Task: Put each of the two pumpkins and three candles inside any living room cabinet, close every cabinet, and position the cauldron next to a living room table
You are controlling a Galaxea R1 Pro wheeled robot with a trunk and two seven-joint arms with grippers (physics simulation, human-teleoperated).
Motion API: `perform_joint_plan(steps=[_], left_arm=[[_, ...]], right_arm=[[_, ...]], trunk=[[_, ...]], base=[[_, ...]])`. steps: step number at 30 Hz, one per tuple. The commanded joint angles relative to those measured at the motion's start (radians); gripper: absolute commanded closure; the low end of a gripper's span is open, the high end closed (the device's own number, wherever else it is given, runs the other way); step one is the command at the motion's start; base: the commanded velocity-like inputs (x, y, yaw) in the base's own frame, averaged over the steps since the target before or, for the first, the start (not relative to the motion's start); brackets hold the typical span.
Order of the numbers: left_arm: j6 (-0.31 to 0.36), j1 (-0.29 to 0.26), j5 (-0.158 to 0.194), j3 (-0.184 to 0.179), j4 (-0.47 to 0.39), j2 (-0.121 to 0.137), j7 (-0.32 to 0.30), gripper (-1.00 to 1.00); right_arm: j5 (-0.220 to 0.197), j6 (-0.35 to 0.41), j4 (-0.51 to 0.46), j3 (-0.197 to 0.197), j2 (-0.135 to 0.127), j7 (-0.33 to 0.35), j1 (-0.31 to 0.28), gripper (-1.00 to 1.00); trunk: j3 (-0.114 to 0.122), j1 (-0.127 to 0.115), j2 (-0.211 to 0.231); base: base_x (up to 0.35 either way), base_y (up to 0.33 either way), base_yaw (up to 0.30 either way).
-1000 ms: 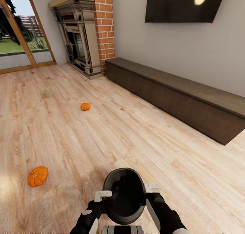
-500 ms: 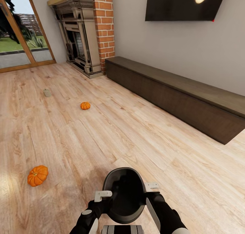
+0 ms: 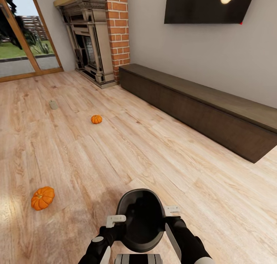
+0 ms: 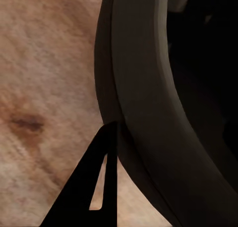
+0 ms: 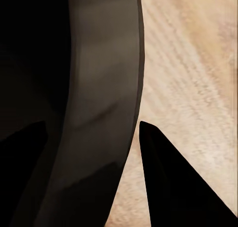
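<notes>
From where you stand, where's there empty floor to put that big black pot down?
Lots of bare wood floor lies between the cauldron and the long cabinet. Left is busier: a big pumpkin, a smaller pumpkin and a candle sit there. Both claws grip the cauldron's rim.

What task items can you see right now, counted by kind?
Pumpkins: 2, a larger one and a smaller one, both on the floor
Candles: 1, on the floor
Cauldron: 1, held between both claws
Cabinet: 1, along the wall, closed
Total: 5
</notes>
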Motion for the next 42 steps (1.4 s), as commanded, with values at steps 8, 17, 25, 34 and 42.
perform_joint_plan(steps=[8,17,25,34,42], left_arm=[[-0.001,0.000,0.009,-0.007,0.001,-0.001,-0.011,1.00],[0.000,0.000,0.009,-0.007,0.001,-0.001,-0.011,1.00],[0.000,0.000,0.010,-0.007,0.001,-0.001,-0.011,1.00],[0.000,0.000,0.010,-0.007,0.001,-0.001,-0.011,1.00],[0.000,0.000,0.010,-0.007,0.001,-0.001,-0.011,1.00]], right_arm=[[-0.008,-0.049,0.036,-0.001,0.000,0.012,0.001,1.00],[-0.010,-0.051,0.034,-0.002,0.000,0.012,0.001,1.00],[-0.010,-0.083,0.034,-0.001,0.000,0.012,0.001,1.00],[-0.010,-0.084,0.034,-0.001,0.000,0.013,0.001,1.00],[-0.011,-0.084,0.033,-0.001,0.000,0.014,0.001,1.00]], trunk=[[0.000,0.001,0.000],[0.000,0.001,0.000],[0.031,-0.003,0.002],[0.066,-0.007,0.004],[0.097,-0.011,0.006]], base=[[0.000,0.000,0.000],[0.000,0.000,0.000],[0.000,0.000,0.000],[0.000,0.000,0.000],[0.000,0.000,0.000]])
